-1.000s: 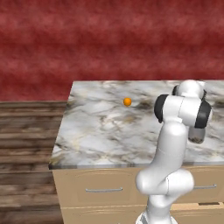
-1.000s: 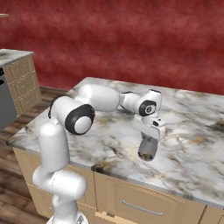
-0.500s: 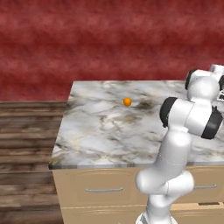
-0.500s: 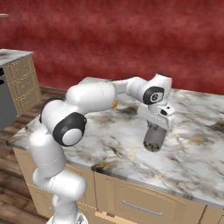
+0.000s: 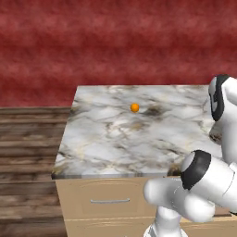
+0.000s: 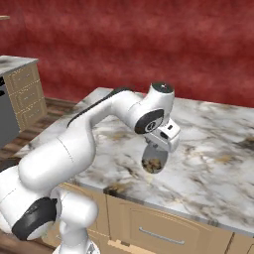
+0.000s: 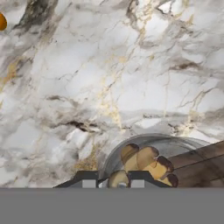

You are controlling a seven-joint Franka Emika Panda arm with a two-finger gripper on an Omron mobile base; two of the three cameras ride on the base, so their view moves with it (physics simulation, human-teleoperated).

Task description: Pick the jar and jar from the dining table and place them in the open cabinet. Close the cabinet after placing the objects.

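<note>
The gripper is clenched on a clear glass jar of brown-tan pieces at six o'clock below it; smooth, breakable, best held round its top.

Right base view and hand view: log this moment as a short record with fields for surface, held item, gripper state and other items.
surface: dining table, marble top over beige drawer fronts
held item: jar, clear, with brown contents, lifted above the tabletop
gripper state: gripper shut on the jar
other items: small orange ball resting on the tabletop
</note>
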